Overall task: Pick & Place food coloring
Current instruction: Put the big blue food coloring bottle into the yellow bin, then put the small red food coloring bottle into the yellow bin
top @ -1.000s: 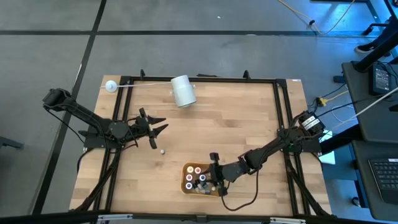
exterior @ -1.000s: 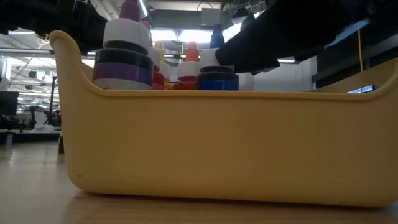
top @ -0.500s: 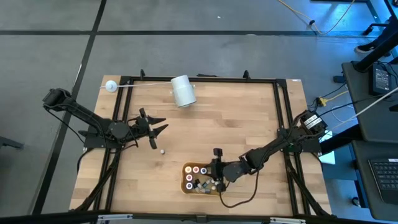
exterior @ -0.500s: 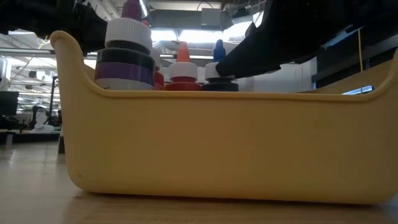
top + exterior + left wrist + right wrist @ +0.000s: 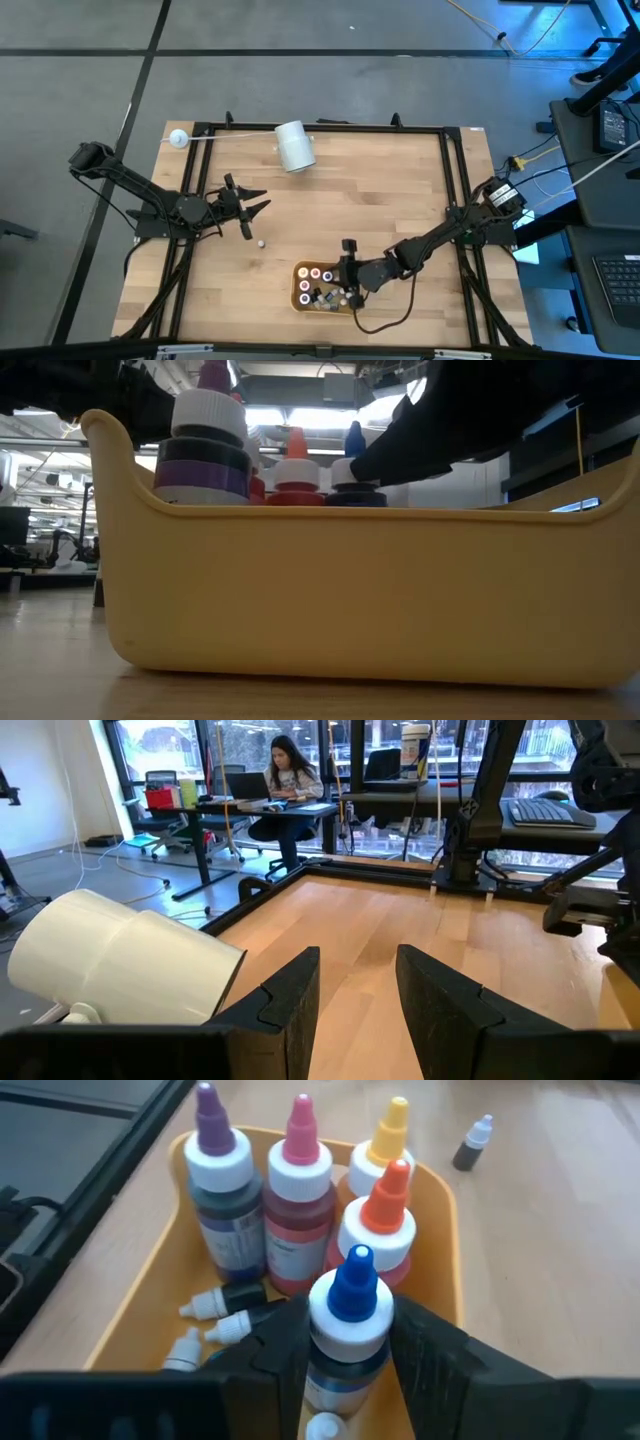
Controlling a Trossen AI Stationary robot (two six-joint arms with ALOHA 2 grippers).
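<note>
A yellow tray [image 5: 300, 272] near the table's near edge holds the food coloring. Purple [image 5: 212, 1175], pink [image 5: 298, 1180], yellow [image 5: 385, 1145] and orange [image 5: 385, 1215] capped bottles stand upright in it, and tiny droppers [image 5: 215, 1305] lie on its floor. My right gripper [image 5: 345, 1330] hangs over the tray, shut on a blue-capped bottle [image 5: 350, 1295]. One tiny dark dropper [image 5: 260, 241] lies on the bare wood. My left gripper [image 5: 250, 210] waits open at the table's left, just beyond that dropper. My right gripper pinches the blue-capped bottle between its two fingers [image 5: 285, 1340], at the white collar [image 5: 325, 1325] under the blue tip. The fingers slant down from the table's right. The bottle stands upright inside the tray [image 5: 350, 600], with its cap [image 5: 353, 460] and the top of its dark body above the rim.
A big white roll [image 5: 294, 146] lies near the far edge, and a white ball on a thin rod [image 5: 178, 138] sits at the far left corner. A black frame [image 5: 455, 180] borders the table. Bare wood lies between the tray and the roll. A person sits at a desk in the room beyond.
My right gripper has moved level toward the tray's far side with the blue-capped bottle. A second ago the bottle's dark blue body showed above the tray's rim; now the top of it still shows there. The left arm has kept still.
</note>
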